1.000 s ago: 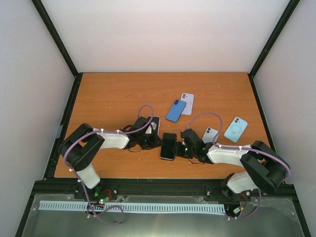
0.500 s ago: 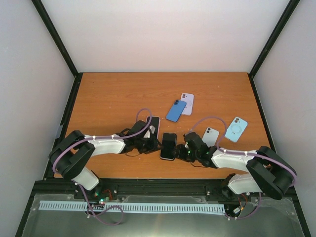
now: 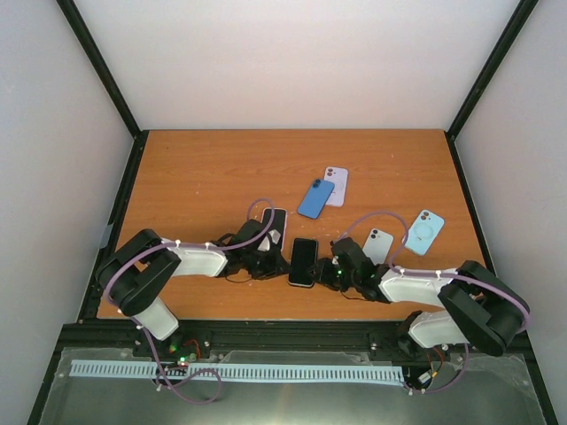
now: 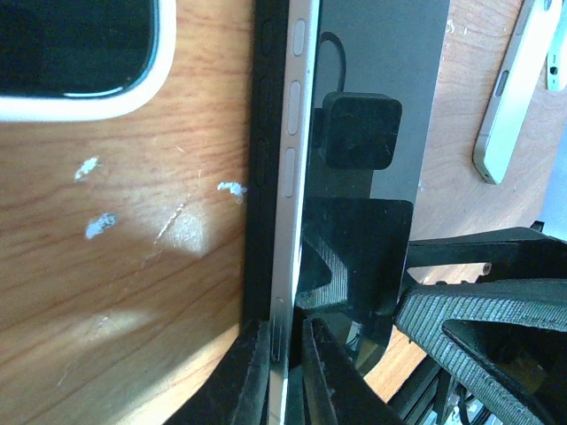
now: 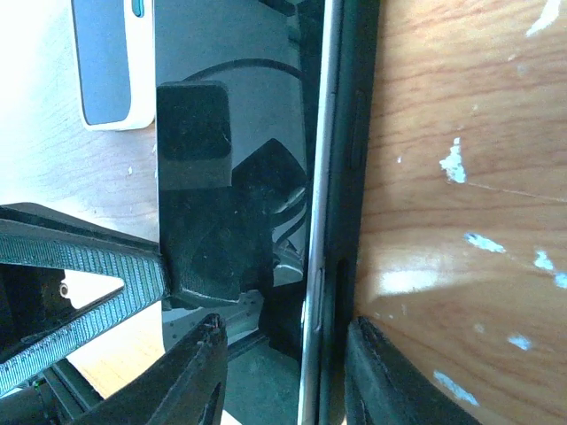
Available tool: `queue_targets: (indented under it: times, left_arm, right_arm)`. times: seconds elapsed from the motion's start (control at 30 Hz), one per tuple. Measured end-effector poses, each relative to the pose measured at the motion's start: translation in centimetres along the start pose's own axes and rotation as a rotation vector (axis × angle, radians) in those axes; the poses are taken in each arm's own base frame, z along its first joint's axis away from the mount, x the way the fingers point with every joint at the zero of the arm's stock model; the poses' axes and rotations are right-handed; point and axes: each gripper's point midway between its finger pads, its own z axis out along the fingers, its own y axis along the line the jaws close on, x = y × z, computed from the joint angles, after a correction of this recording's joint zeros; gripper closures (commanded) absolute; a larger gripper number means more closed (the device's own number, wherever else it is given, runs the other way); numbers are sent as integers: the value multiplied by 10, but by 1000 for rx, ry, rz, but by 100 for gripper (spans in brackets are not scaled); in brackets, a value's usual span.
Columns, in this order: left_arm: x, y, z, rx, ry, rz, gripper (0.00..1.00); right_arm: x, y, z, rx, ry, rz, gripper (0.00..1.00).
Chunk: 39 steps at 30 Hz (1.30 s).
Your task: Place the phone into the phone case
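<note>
A black-screened phone (image 3: 302,262) lies flat near the table's front edge between my two grippers. In the left wrist view its silver edge (image 4: 297,177) rises out of the black phone case (image 4: 261,177) beside it. My left gripper (image 4: 285,341) (image 3: 271,258) is shut on that silver edge, one finger on each side. My right gripper (image 5: 285,341) (image 3: 327,270) stands open astride the opposite side. One of its fingers is over the screen and the other is outside the black phone case (image 5: 352,177). The phone (image 5: 230,106) reflects the grippers.
A white-rimmed phone (image 3: 276,221) lies just behind my left gripper. A blue phone (image 3: 315,198) and a lilac one (image 3: 335,184) lie mid-table. A pale phone (image 3: 377,241) and a light-blue case (image 3: 423,232) lie to the right.
My left gripper has closed onto the phone's edge and was already shut half a second ago. Both arms have shifted slightly, and the phone has stayed in place.
</note>
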Motion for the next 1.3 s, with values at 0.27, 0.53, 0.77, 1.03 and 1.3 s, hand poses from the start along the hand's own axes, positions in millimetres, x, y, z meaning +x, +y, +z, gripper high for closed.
queue_targets:
  times: [0.27, 0.53, 0.77, 1.03, 1.3]
  left_arm:
    - [-2, 0, 1, 3, -6, -4, 77]
    - [-3, -3, 0, 15, -14, -3, 76]
    - [-3, -3, 0, 19, -16, -5, 76]
    - [-3, -4, 0, 31, -22, -9, 69]
    - [2, -5, 1, 51, -14, -15, 68]
  right_arm:
    - [2, 15, -15, -88, -7, 41, 63]
    - [-4, 34, -28, -174, -48, 40, 61]
    - [-5, 32, -23, -177, -47, 54, 63]
    - [-4, 27, -13, -162, -37, 53, 82]
    - [-5, 23, -13, -148, -53, 26, 94]
